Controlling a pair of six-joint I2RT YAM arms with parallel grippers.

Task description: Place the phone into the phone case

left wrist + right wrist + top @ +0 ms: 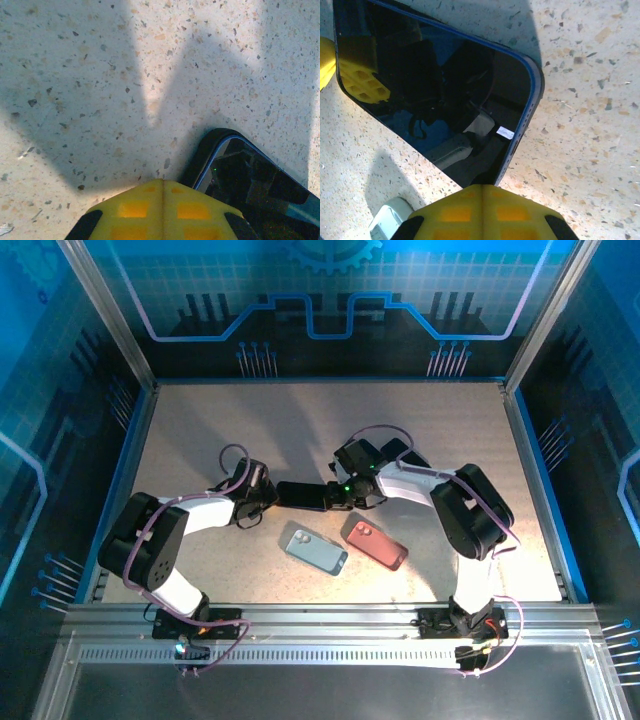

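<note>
Left gripper (268,498): my fingers (135,215) pressed together, nothing clamped; tip sits at phone's left end.
Right gripper (336,494): my fingers (510,217) together too, nothing clamped; tip sits at phone's right end.
Phone (300,496): flat on table (430,430), dark screen up, crosswise between my two grippers, mid-table.
Blue-grey case (316,550): flat on table, nearer my bases than phone, apart from it.
Red case (376,544): just right of blue-grey case, not touching.
</note>
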